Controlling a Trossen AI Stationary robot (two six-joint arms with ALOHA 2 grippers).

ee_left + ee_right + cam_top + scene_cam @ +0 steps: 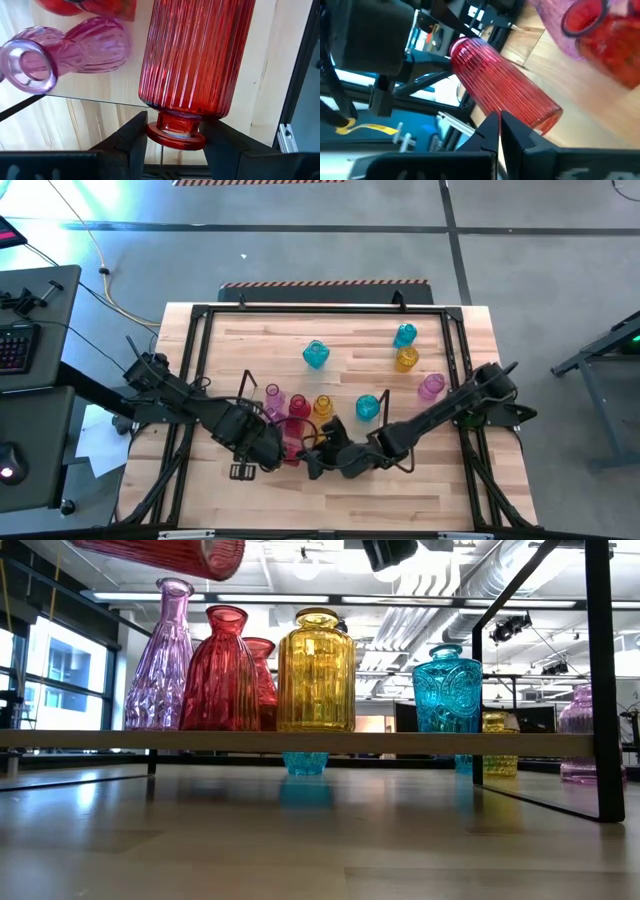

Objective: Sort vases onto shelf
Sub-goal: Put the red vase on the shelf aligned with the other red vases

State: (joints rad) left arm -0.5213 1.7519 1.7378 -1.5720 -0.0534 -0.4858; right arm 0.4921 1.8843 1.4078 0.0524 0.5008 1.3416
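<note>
1. My left gripper (172,145) is clamped on the neck of a ribbed red vase (195,55), one finger (131,142) on each side just above its flared mouth rim; held, not resting on anything that I can see.
2. High view: my left gripper (268,448) is lower centre-left of the frame, at the near edge of the shelf (246,380), red vase (291,450) lying sideways in it.
3. Low view: the same vase (165,554) pokes in at the top left, tilted near horizontal, above the shelf board (420,743).
4. My right gripper (499,131) is pinched fully closed, empty, tips just beside the ribbed red vase (502,102); whether they touch, can't tell.
5. High view: my right gripper (322,455) is lower centre, right next to the left one.
6. On the shelf in the low view, left to right: purple vase (162,665), red vase (222,670), another red one (262,680) partly hidden behind it, yellow vase (316,672), cyan vase (448,690). All upright.
7. Off the shelf in the high view: cyan vase (316,355) upper centre, cyan vase (404,335) and amber vase (406,359) upper right, touching or nearly; pink vase (431,387) right of centre.
8. Left wrist view: purple vase (60,52) upper left, standing on the clear shelf surface.
</note>
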